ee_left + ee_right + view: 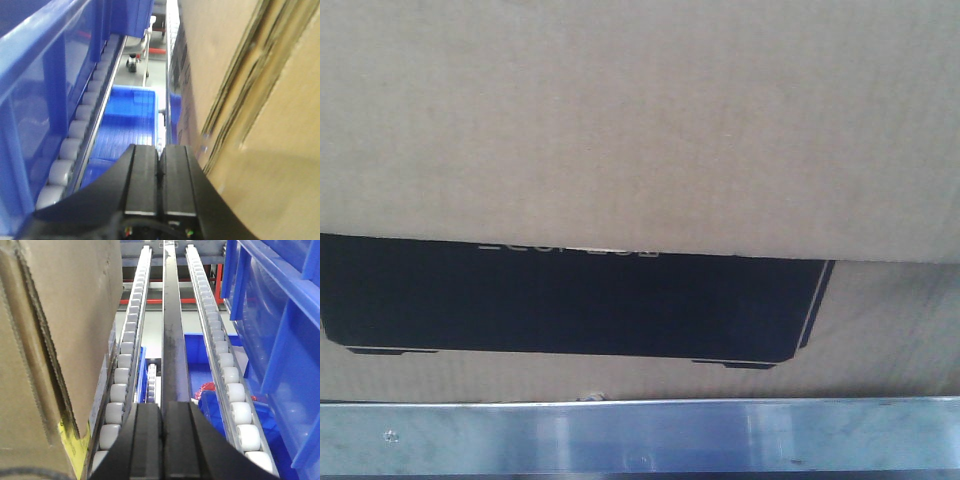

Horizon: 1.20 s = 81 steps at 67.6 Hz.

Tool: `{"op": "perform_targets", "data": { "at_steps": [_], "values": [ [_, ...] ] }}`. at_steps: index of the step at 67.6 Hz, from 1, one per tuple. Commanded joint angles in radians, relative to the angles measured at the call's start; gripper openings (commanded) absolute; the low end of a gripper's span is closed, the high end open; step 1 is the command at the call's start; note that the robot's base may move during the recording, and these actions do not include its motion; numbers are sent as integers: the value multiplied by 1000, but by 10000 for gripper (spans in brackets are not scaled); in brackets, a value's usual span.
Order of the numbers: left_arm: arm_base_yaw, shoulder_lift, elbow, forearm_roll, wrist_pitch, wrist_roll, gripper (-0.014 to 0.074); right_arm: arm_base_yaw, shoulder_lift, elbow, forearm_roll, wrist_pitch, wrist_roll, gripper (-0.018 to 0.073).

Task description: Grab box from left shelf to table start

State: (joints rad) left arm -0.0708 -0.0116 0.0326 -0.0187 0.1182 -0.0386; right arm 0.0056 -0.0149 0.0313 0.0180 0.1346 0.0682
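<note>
1. The large plain brown corrugated cardboard box (640, 120) is filling nearly the whole front view. Its wide black printed rectangular panel (570, 305) is showing under an overhanging flap, which is cutting off the small pale lettering.
2. The box is lying right behind the long brushed silver-grey metal shelf edge strip (640, 435), which is running across the bottom of the view and carrying a small screw (390, 435).
3. The left claw (160, 150) is holding its two black fingers pressed together with nothing between them. The box's side (260, 100) is rising just beside it on the right; whether they are touching cannot be told.
4. A row of pale grey rollers (70, 145) is running along a blue frame on the claw's other side, above a blue plastic bin (125, 115).
5. The right claw (163, 407) is likewise pressed together and empty, with the box (50, 340) standing near its left.
6. A dark central rail (172, 340) is stretching ahead of this claw between two roller tracks (220, 355).
</note>
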Motion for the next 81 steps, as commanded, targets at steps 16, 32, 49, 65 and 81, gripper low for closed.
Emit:
{"op": "perform_targets", "data": {
  "at_steps": [16, 32, 49, 65, 81],
  "values": [
    [-3, -10, -97, -56, -199, 3, -92, 2, -5, 3, -8, -87, -4, 57],
    [-3, 42, -314, -49, -40, 3, 113, 2, -5, 3, -8, -87, -4, 57],
    [-3, 139, -509, -49, 116, 3, 316, 2, -5, 3, -8, -87, -4, 57],
    [-3, 342, -802, -56, 464, 7, 316, 2, -5, 3, -8, -87, -4, 57],
    [-83, 592, -1053, -100, 683, 32, 316, 2, -5, 3, -8, -87, -4, 57]
  ]
}}
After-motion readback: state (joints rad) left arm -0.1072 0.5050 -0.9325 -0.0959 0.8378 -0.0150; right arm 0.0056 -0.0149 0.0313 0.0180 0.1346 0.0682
